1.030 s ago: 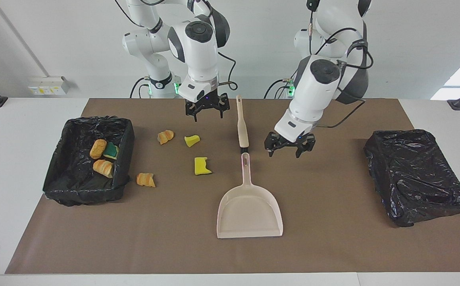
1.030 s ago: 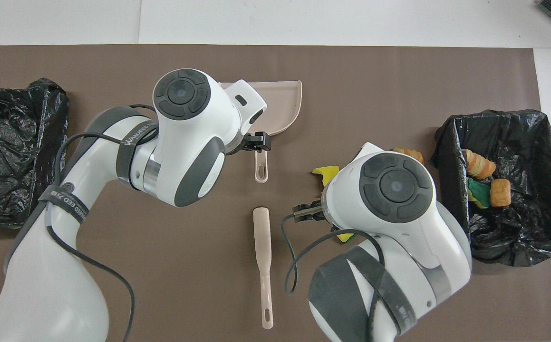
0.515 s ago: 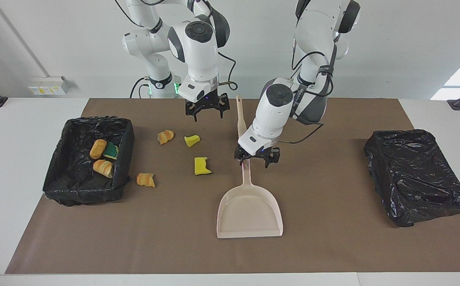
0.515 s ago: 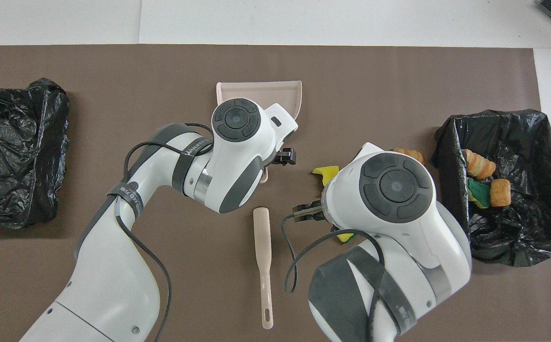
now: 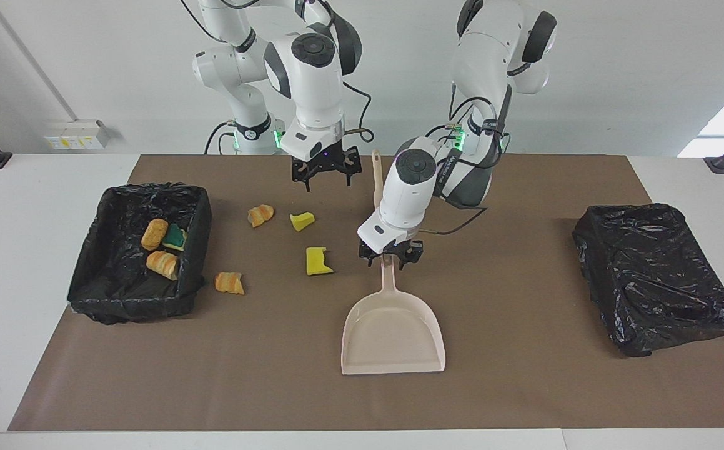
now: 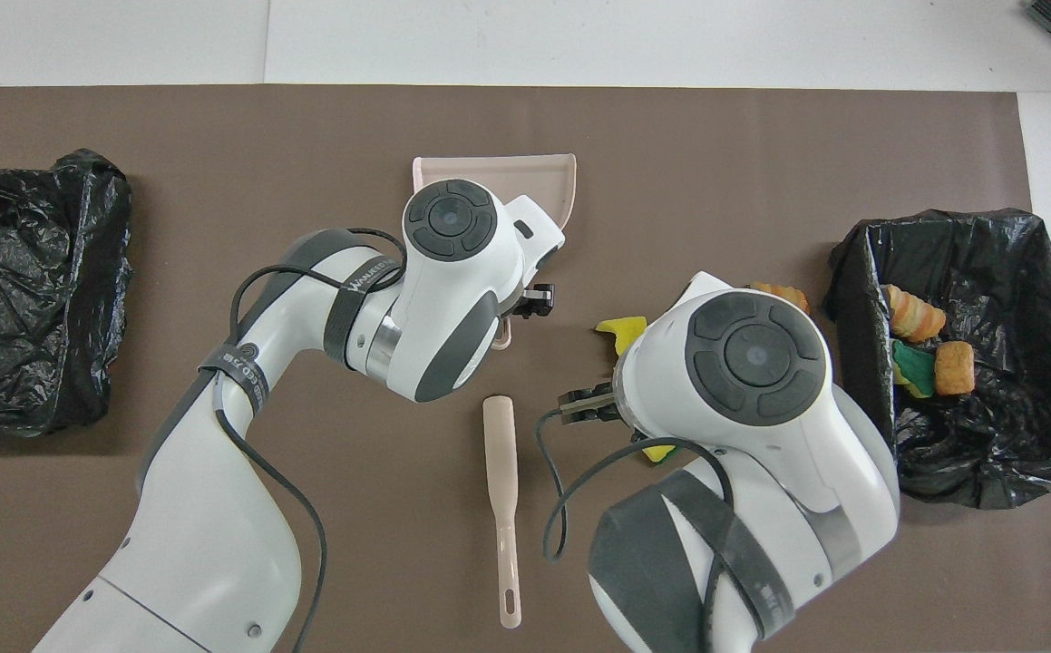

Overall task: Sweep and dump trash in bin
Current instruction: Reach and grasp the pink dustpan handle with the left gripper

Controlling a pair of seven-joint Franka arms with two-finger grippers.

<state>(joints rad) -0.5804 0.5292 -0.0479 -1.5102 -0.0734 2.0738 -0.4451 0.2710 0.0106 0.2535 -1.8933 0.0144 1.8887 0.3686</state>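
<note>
A pink dustpan (image 5: 393, 331) lies flat mid-mat, its handle pointing toward the robots. My left gripper (image 5: 390, 257) is down over the end of that handle. The brush (image 6: 501, 472) lies on the mat nearer the robots than the dustpan. My right gripper (image 5: 326, 178) hangs open and holding nothing over the mat beside the brush. Loose trash lies toward the right arm's end: two croissant pieces (image 5: 260, 215) (image 5: 229, 282) and two yellow sponge pieces (image 5: 302, 220) (image 5: 318, 261). Three more pieces (image 5: 162, 264) lie in the black-lined bin (image 5: 196, 237).
A second black-bagged bin (image 5: 655, 275) sits at the left arm's end of the brown mat (image 5: 524, 387). The left arm's forearm covers part of the dustpan (image 6: 543, 181) in the overhead view.
The left arm swung from beside the dustpan handle to over its end and came down on it. The right arm, the trash, the brush and the dustpan have stayed put.
</note>
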